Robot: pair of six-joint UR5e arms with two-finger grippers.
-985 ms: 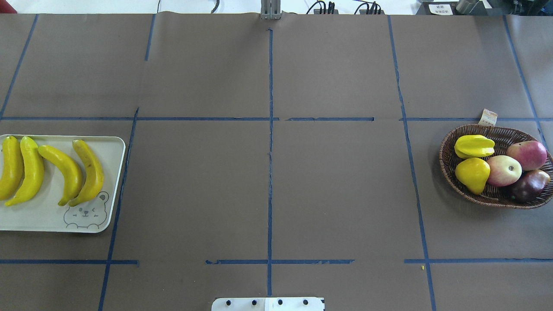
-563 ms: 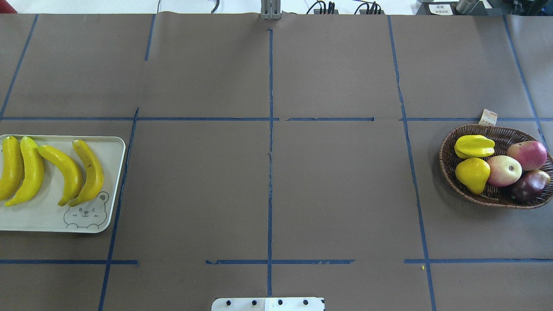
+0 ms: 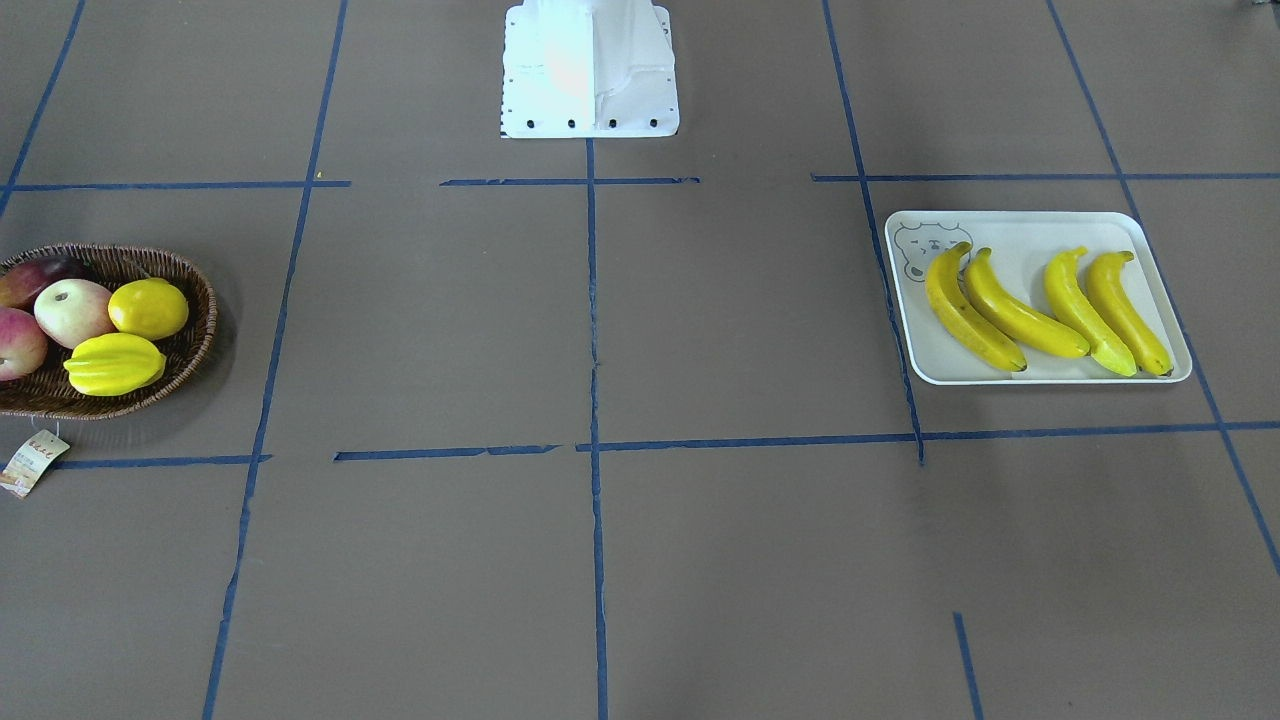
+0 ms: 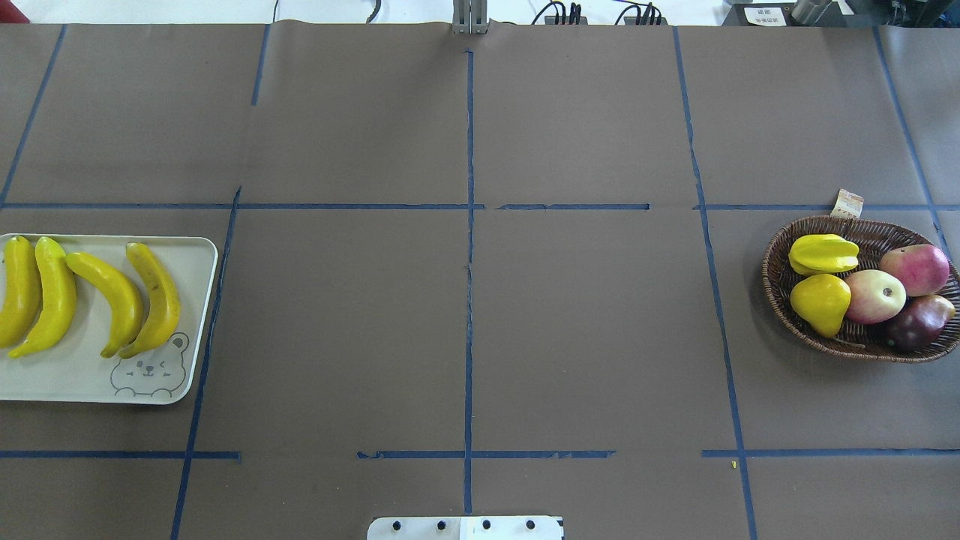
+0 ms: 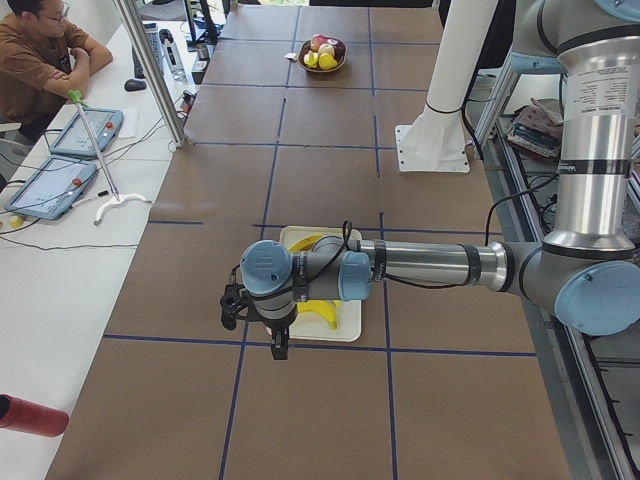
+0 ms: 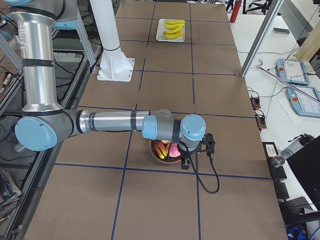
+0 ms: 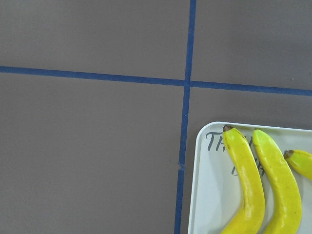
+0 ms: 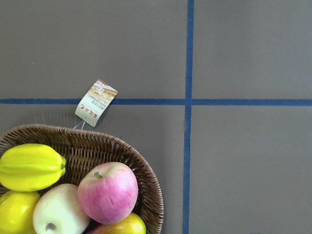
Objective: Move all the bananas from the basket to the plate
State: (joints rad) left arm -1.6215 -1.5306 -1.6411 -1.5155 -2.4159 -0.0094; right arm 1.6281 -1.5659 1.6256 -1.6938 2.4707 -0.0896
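Several yellow bananas (image 4: pixel 112 292) lie side by side on the white bear-print plate (image 4: pixel 75 375) at the table's left; they also show in the front view (image 3: pixel 1020 318) on the plate (image 3: pixel 1020 232). The wicker basket (image 4: pixel 771 281) at the right holds no banana. My left gripper (image 5: pixel 272 325) hovers above the plate's outer end (image 5: pixel 345 330); the left wrist view shows the plate corner (image 7: pixel 209 195) and bananas (image 7: pixel 246 185). My right gripper (image 6: pixel 195 152) hovers above the basket (image 6: pixel 156 159). I cannot tell whether either gripper is open or shut.
The basket holds a starfruit (image 4: pixel 823 253), a yellow pear-like fruit (image 4: pixel 821 301), two apples (image 4: pixel 874 296) and a dark fruit (image 4: pixel 919 321). Its paper tag (image 8: pixel 96 102) lies outside it. The white robot base (image 3: pixel 590 70) stands mid-table. An operator (image 5: pixel 40 60) sits at a side desk.
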